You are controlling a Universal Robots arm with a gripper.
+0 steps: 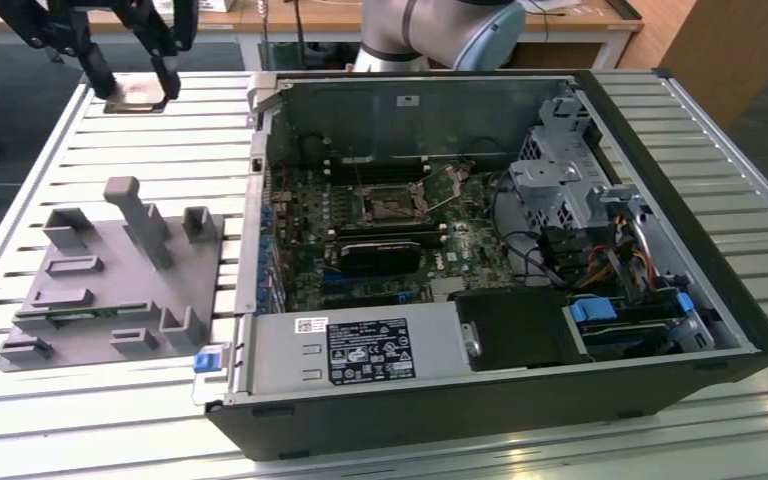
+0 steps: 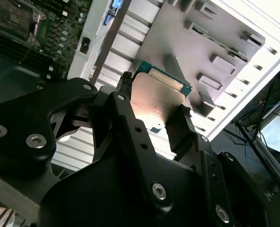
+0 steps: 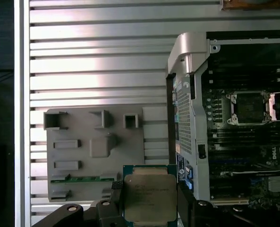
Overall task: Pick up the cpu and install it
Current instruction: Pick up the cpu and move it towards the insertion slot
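"Firstly, the pincer's state?" the inspector asks.

"Closed on the part," the assessor replies. "The black two-fingered gripper [image 1: 133,88] clamps the cpu [image 1: 135,97], a small flat square chip with a shiny silver-grey metal top and a thin darker rim. In the second wrist view the fingers [image 2: 181,124] bear on two opposite edges of it."

"Reason for that hold?"

"In my judgement, an edge grip keeps the metal top and the underside free of contact, and it carries the chip flat, as a level seating would require."

"Location of the chip?"

"In the exterior view it sits at the far corner on that view's left, over the silver slatted metal table [image 1: 117,150] and outside the open black computer case [image 1: 704,300]. It appears clear of the slats. The first wrist view looks past it onto the flat grey moulded fixture plate [image 3: 78,153], with its raised blocks and pockets."

"And the destination?"

"The dark square socket [image 1: 391,207] with its metal frame lies on the motherboard inside the case, well apart from the chip. It looks bare, with no chip in it, and there is a metal plate just beside it in the first wrist view. I judge the pick-up done and the install not yet done."
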